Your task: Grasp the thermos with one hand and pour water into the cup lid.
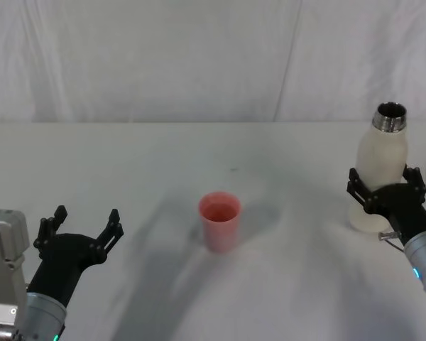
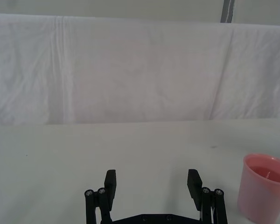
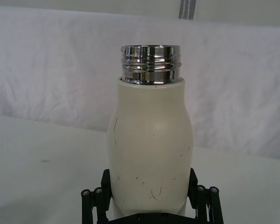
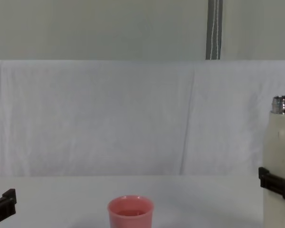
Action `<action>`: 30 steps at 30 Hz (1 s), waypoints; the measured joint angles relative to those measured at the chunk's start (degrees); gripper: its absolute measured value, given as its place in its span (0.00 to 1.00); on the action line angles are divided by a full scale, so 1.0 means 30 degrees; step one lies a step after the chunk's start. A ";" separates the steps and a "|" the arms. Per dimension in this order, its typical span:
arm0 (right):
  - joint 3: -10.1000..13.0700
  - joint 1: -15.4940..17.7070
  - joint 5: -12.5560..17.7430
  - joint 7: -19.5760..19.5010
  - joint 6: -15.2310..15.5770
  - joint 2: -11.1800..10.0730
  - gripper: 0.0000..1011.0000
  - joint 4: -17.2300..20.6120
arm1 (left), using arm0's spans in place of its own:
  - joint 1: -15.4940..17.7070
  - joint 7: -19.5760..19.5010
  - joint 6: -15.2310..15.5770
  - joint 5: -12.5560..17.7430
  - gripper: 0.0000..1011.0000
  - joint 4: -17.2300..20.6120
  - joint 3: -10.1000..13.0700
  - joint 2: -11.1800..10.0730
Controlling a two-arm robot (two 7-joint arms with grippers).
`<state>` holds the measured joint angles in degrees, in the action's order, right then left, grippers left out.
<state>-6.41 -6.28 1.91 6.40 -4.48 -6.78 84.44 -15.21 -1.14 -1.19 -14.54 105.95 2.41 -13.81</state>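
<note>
Right gripper (image 1: 383,186) fingers clasp the unlabelled cream-white matte thermos (image 1: 381,160) at 3 o'clock of the salmon-pink plastic cup lid (image 1: 219,220); left gripper (image 1: 84,226) fingers spread, empty

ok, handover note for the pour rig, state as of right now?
Right gripper: jaws either side of the thermos; contact can't be confirmed. Thermos is upright, uncapped, at the table's right side.
Left gripper: open, empty, low on the left, idle.
Cup lid: upright mid-table, apart from both grippers, with liquid already in it.
Done: right gripper brought to the thermos.
Left: carry the thermos to the cup lid and pour.
</note>
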 joint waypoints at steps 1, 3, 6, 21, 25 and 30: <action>-0.0001 -0.0012 -0.0040 0.0007 0.0023 -0.0025 0.94 0.0045 | -0.0001 0.0000 -0.0001 0.0001 0.99 0.0000 0.0000 0.0000; 0.0001 -0.0094 -0.0164 0.0041 0.0094 -0.0141 0.94 0.0242 | -0.0001 0.0000 0.0000 0.0000 0.99 0.0000 0.0001 0.0001; 0.0103 -0.0290 -0.0217 0.0239 0.0185 -0.0327 0.94 0.0673 | 0.0000 0.0000 0.0000 0.0000 0.99 0.0000 -0.0001 0.0000; -0.0945 -0.1562 -0.2040 0.1117 0.0443 -0.1697 0.94 0.1112 | 0.0000 0.0000 0.0000 0.0000 0.99 0.0000 0.0000 0.0001; -0.1840 -0.2465 -0.3503 0.1343 0.1073 -0.2249 0.94 0.0887 | -0.0001 0.0000 -0.0001 0.0001 0.99 0.0000 0.0000 0.0000; -0.2939 -0.3374 -0.5188 0.1577 0.1414 -0.2748 0.94 0.0463 | -0.0001 0.0000 0.0000 0.0000 0.99 0.0000 0.0001 0.0000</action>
<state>-15.23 -16.40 -13.65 11.13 -0.24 -15.03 85.83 -15.21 -1.14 -1.19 -14.54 105.95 2.42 -13.81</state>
